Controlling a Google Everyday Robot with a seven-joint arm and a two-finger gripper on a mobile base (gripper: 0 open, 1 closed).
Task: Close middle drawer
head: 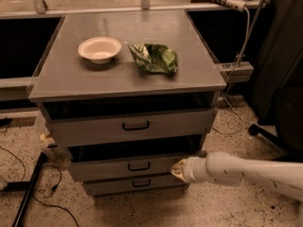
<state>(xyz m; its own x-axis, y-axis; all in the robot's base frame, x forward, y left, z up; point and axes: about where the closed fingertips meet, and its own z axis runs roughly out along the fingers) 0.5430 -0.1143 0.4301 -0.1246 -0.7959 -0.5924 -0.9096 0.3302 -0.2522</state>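
Speckled floor (pixel 213 207) spreads before the grey cabinet (pixel 142 82). At the cabinet's front the gripper (pixel 179 170) meets the right end of the middle drawer (pixel 104 169), which stands slightly out; spread or closed, I cannot tell. On the cabinet top sit a white bowl (pixel 99 49) and a green bag (pixel 154 58).

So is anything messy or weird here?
A crumpled green bag lies on the cabinet top beside the white bowl. The top drawer sticks out, with a dark gap above it. The middle drawer is not quite shut; the gripper is at its right front.
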